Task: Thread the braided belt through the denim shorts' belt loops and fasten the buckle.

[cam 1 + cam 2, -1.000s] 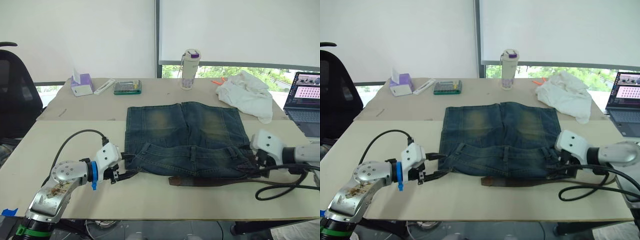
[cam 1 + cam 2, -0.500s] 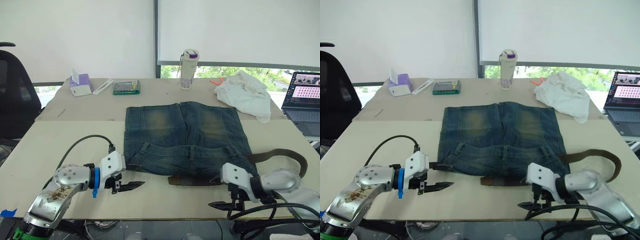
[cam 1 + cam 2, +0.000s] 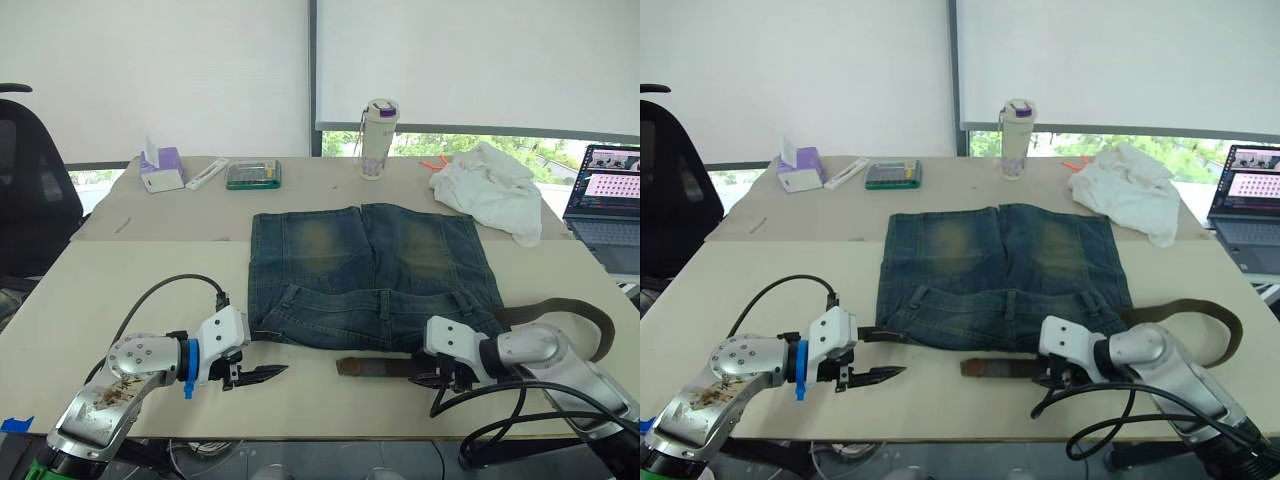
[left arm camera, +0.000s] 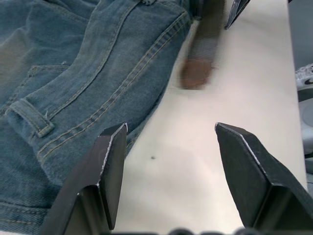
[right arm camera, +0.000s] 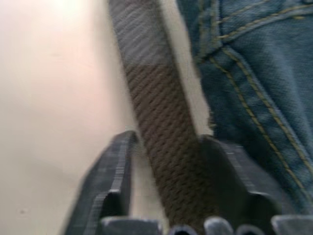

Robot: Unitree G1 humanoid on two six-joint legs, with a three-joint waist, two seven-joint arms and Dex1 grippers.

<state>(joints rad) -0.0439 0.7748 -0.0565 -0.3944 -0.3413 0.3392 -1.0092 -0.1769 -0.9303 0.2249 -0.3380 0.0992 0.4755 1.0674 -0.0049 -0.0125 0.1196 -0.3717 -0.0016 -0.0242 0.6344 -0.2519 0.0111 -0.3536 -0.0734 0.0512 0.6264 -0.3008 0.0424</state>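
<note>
The denim shorts (image 3: pixel 370 275) lie flat mid-table, waistband toward me, with belt loops (image 3: pixel 385 305) along it. The braided belt (image 3: pixel 375 366) runs along the table just in front of the waistband and curls into a loop (image 3: pixel 560 308) at the right. My right gripper (image 3: pixel 438 378) is closing on the belt; in the right wrist view the brown weave (image 5: pixel 164 161) sits between both fingers (image 5: pixel 115 186). Left of the shorts' corner, my left gripper (image 3: pixel 266 354) stands open over bare table, holding nothing, its fingers (image 4: pixel 115 147) beside the waistband (image 4: pixel 98 98). The buckle is hidden.
At the back stand a bottle (image 3: pixel 380 125), a tissue box (image 3: pixel 163 168), a green case (image 3: pixel 254 175) and a white cloth (image 3: pixel 490 190). A laptop (image 3: pixel 610 200) sits at the right edge and a black chair (image 3: pixel 30 190) at the left. Black cables (image 3: pixel 500 420) hang off my right arm.
My right gripper left the shorts' right side, swung near the front table edge, then came up onto the belt and began to close on it. The belt now loops at the right. The left gripper barely moved.
</note>
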